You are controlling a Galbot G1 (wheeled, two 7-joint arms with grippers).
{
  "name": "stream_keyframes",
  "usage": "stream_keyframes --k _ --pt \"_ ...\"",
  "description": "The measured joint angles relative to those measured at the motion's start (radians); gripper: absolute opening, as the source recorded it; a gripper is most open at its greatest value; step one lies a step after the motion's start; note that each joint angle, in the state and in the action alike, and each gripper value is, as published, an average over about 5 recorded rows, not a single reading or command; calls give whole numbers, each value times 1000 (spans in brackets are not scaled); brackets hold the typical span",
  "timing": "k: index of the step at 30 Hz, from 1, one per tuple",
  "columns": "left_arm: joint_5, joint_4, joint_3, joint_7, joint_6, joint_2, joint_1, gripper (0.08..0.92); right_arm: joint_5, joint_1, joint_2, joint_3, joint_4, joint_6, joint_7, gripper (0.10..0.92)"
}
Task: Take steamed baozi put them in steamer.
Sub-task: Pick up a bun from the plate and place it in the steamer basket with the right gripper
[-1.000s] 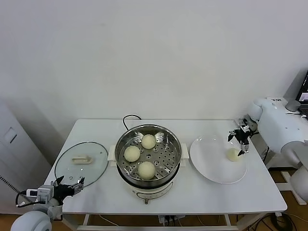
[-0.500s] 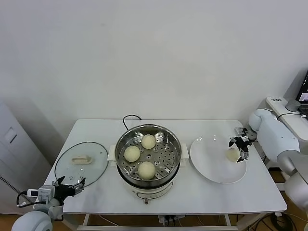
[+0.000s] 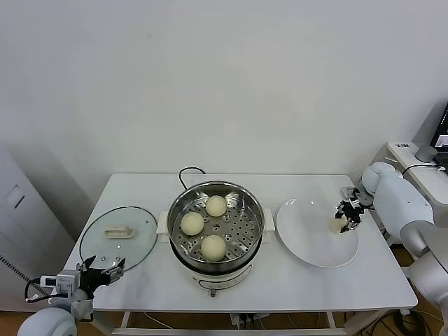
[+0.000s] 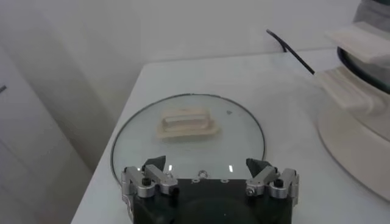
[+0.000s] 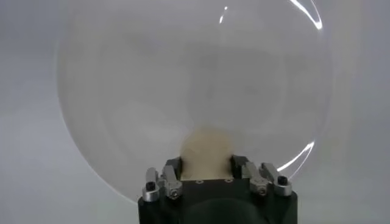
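Note:
The steamer (image 3: 215, 225) stands mid-table with three baozi on its perforated tray, at the back (image 3: 215, 206), the left (image 3: 192, 223) and the front (image 3: 213, 247). A fourth baozi (image 3: 337, 226) lies on the right side of the white plate (image 3: 308, 238). My right gripper (image 3: 344, 218) is down on it. In the right wrist view the baozi (image 5: 207, 149) sits between the two fingers, which touch its sides; the gripper (image 5: 206, 163) is closing on it, low over the plate (image 5: 183, 79). My left gripper (image 3: 101, 267) is open and empty at the table's front left corner.
The glass lid (image 3: 117, 236) with its cream handle lies flat left of the steamer, just ahead of the left gripper (image 4: 207, 167) in the left wrist view (image 4: 189, 131). A black cable (image 3: 187, 172) runs behind the steamer. The table's right edge is close to the plate.
My right gripper has come down and slightly inward onto the baozi on the plate, and its fingers now flank and close on it. The left arm has not moved.

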Motion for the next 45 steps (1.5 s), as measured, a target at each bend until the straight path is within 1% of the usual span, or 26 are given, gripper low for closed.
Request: stream_keyframes --k 5,10,14,20,25,35,45 --pt "1 -3 -3 -2 2 -5 3 823 23 8 -11 -11 18 -13 -12 450" --pt "8 -11 -10 -8 9 -11 11 823 114 37 -43 -88 84 -43 -36 450" --pt "18 -19 -13 -12 14 -20 20 823 247 97 -89 -216 188 -99 -47 455" --pt "29 -28 -16 -17 15 -23 29 823 490 253 -170 -467 395 -221 -44 456" --pt "33 -30 -17 -19 16 -20 30 823 685 409 -203 -667 563 -324 -30 458" --pt "35 -28 -17 -21 15 -15 29 823 1015 707 -200 -984 835 -529 33 458" --pt "35 -23 -14 -23 16 -9 19 823 1265 846 -159 -1129 1036 -710 156 458"
